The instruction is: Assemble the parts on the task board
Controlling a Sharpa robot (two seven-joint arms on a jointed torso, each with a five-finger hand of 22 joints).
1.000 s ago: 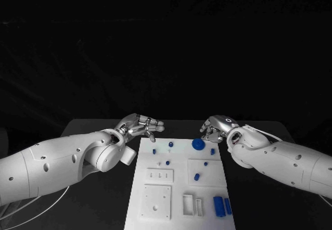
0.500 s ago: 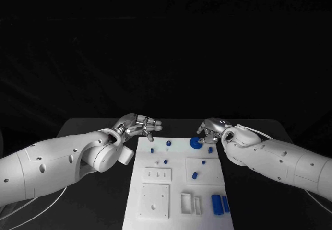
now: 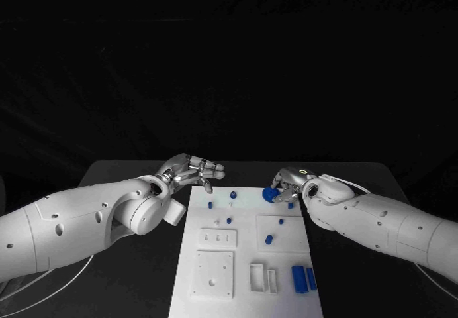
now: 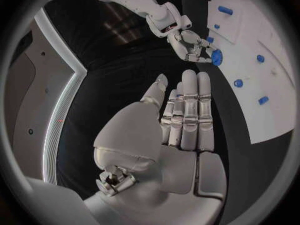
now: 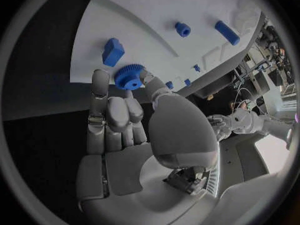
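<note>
The white task board (image 3: 218, 265) lies lengthwise in the middle of the black table. A blue gear (image 3: 271, 195) sits at the board's far right corner, and my right hand (image 3: 291, 180) has its thumb and a finger around it, not yet closed on it. In the right wrist view the gear (image 5: 129, 77) lies between the thumb and a finger (image 5: 100, 85). In the left wrist view the right hand (image 4: 187, 41) shows with the gear (image 4: 217, 57) at its fingertips. My left hand (image 3: 191, 171) hovers at the board's far left corner, fingers apart and holding nothing.
Several small blue parts stand on the far half of the board, among them a peg (image 3: 233, 195), a block (image 3: 291, 206) and an oblong piece (image 3: 269, 239). Two blue cylinders (image 3: 304, 277) lie at the near right. White recessed plates (image 3: 214, 273) fill the near left.
My right hand has moved in toward the gear and brought its thumb and a finger around it. The left hand has stayed at the board's far left corner. The camera shifted slightly.
</note>
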